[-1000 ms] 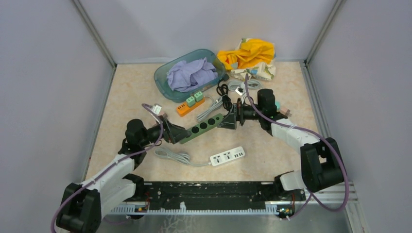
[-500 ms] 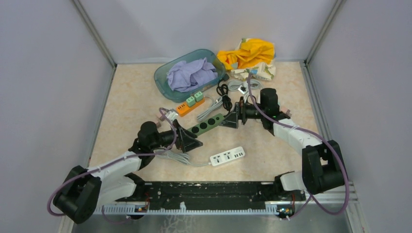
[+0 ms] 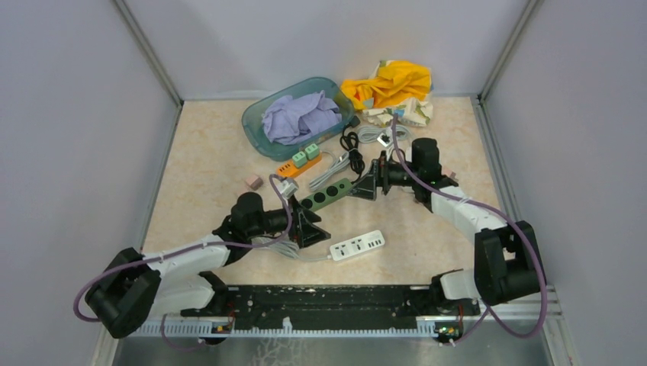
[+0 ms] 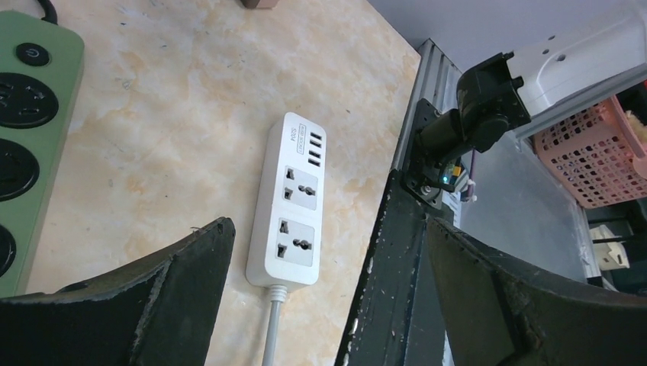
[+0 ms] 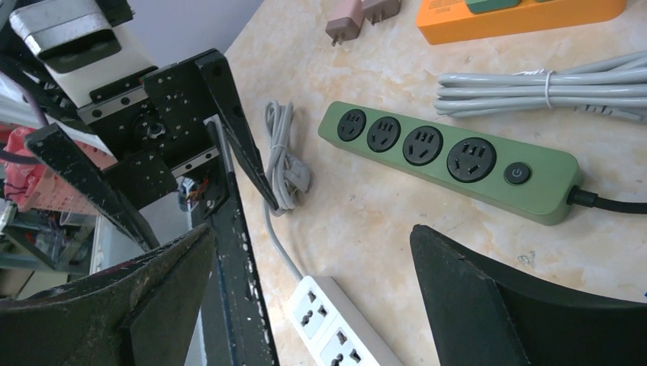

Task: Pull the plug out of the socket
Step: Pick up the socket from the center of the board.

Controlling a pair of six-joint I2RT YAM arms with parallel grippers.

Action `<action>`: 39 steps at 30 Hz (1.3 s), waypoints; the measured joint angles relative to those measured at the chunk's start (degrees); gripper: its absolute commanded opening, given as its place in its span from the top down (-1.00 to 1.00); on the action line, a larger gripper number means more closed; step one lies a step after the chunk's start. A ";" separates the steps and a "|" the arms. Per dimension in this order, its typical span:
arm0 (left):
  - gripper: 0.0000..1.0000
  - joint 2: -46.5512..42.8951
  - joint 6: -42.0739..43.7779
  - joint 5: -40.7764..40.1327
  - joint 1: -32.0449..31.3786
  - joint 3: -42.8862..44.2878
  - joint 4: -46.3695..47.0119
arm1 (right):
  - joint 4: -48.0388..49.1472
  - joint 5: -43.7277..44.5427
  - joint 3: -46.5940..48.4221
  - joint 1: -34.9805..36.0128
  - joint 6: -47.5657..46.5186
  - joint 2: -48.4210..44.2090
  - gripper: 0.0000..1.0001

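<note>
A green power strip (image 3: 328, 194) lies mid-table with all its sockets (image 5: 422, 145) bare. Small pink plugs (image 5: 343, 27) lie loose on the table to its left (image 3: 252, 181). An orange strip (image 3: 288, 171) behind it carries two green plugs (image 3: 305, 155). My left gripper (image 3: 309, 229) is open and empty, well above the table just left of a white power strip (image 4: 294, 202). My right gripper (image 3: 365, 187) is open and empty at the green strip's right end, near its switch (image 5: 517, 173).
A teal bin (image 3: 255, 126) with purple cloth stands at the back. Yellow and patterned cloths (image 3: 393, 84) lie back right. A bundled grey cord (image 5: 534, 84) and a black cable (image 3: 349, 141) lie behind the green strip. The white strip's coiled cord (image 3: 271, 244) lies under my left arm.
My left arm swung right and nearer, from the green strip's left end to beside the white strip, uncovering the pink plug. The right gripper barely moved.
</note>
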 measured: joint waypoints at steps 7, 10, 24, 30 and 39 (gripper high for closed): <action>-1.00 2.32 4.37 -3.72 -4.39 2.82 -4.61 | -0.42 0.52 0.00 -1.09 -0.35 -0.55 -0.98; -1.00 3.52 6.29 -5.57 -6.78 4.39 -6.88 | -0.42 0.63 0.00 -1.33 -0.35 -1.01 -0.98; -1.00 10.05 14.29 -13.53 -15.65 11.28 -16.61 | -0.48 2.25 0.00 -2.21 -0.44 -1.18 -0.98; -1.00 14.12 17.33 -17.97 -19.04 15.85 -22.64 | -1.27 5.49 0.00 -3.19 -1.42 -1.81 -0.98; -0.86 25.20 21.33 -28.33 -25.92 27.23 -32.92 | -1.84 8.37 0.00 -4.76 -1.86 -2.51 -0.98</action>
